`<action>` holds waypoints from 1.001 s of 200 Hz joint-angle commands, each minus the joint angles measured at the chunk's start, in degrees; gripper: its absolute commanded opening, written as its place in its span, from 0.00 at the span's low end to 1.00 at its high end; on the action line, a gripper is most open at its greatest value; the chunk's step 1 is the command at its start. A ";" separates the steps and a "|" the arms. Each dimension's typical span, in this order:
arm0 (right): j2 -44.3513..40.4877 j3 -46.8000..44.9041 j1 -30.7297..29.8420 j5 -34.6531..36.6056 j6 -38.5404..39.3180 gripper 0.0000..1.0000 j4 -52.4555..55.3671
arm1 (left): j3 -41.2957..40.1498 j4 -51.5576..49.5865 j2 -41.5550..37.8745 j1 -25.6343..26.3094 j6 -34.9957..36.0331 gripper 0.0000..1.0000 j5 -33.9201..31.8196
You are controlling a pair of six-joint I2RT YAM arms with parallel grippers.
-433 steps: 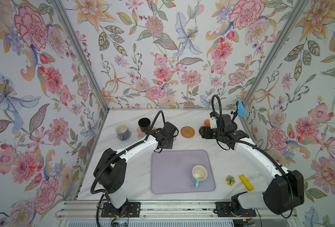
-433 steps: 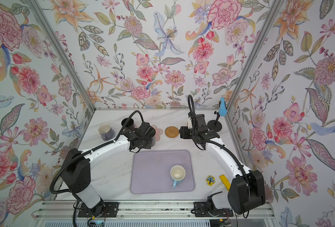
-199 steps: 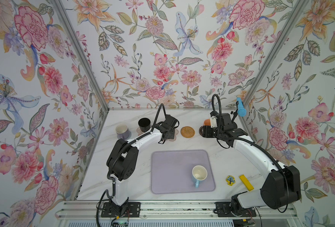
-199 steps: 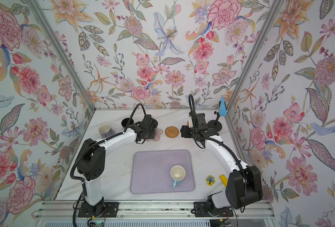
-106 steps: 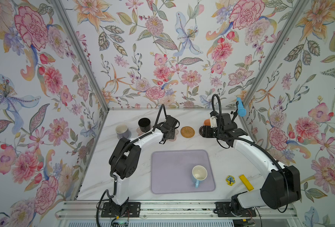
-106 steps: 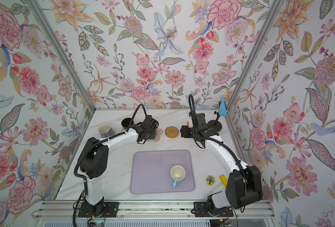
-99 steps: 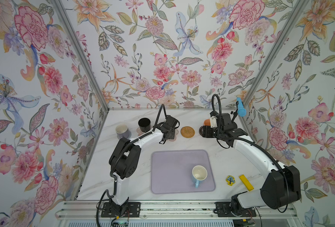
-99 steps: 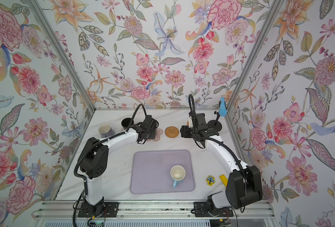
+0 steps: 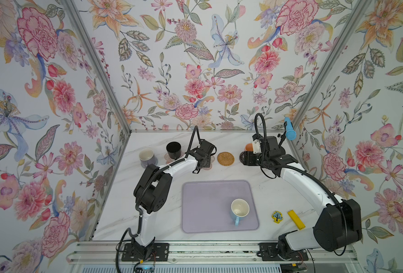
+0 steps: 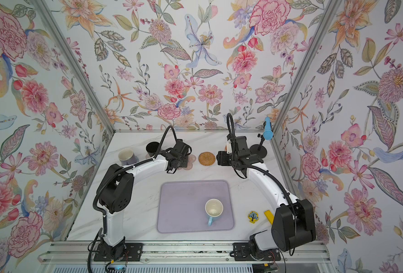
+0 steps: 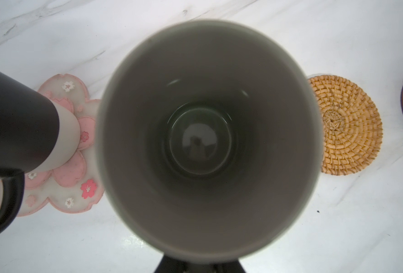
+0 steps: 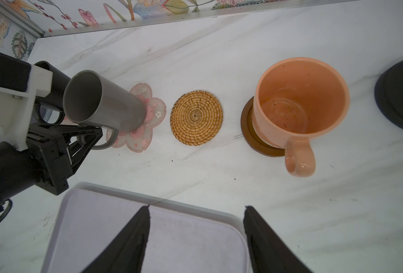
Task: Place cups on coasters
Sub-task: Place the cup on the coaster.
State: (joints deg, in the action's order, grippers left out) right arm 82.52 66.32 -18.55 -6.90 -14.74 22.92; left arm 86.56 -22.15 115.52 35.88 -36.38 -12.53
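Clock: read on the table in both top views, 12 at the back wall.
Left gripper (image 12: 94, 138): at 11 o'clock; fingers closed on the handle of the grey mug (image 12: 101, 99).
Grey mug: upright, its base down on a pink flower coaster (image 12: 154, 111). Whether the mug bears its full weight there cannot be told. The left wrist view looks straight into it, and it is empty.
Right gripper (image 12: 195, 208): at 1 o'clock; jaws apart, holding and touching nothing, over the far edge of the lavender mat (image 9: 210, 205).
Peach mug (image 12: 300, 99): at 1 o'clock, standing off-centre on the dark brown disc coaster (image 12: 255, 139). Its handle points to 6, and inside are only faint specks.
Rattan coaster (image 9: 225, 159): at 12, bare, between the grey mug and the peach mug.
Black mug (image 9: 173, 150): at 11, on the second pink flower coaster (image 11: 77, 189), just beside the grey mug. Its inside is too dark to read.
Lavender mug (image 9: 146, 157): at 10, upright, cream inside, empty. What lies under it cannot be made out.
Light blue mug (image 9: 239, 210): at 5, on the lavender mat, handle to 6, empty.
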 commanded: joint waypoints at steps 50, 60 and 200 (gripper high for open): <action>0.47 -0.44 0.35 -0.59 -0.05 0.65 -0.11 | 1.97 6.10 0.83 -0.89 -2.49 0.00 0.22; 0.54 -0.42 0.35 -0.62 -0.11 0.65 -0.15 | 2.12 5.83 0.75 -0.94 -2.72 0.00 0.15; -2.60 -2.89 0.49 -0.46 -0.28 0.65 -0.15 | 6.59 -0.77 0.79 -0.95 -3.55 0.26 0.14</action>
State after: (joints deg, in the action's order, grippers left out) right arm 82.04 64.55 -18.55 -7.09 -14.76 22.87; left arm 90.80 -22.28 116.07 35.57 -39.92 -11.18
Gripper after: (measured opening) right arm 0.650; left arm 0.238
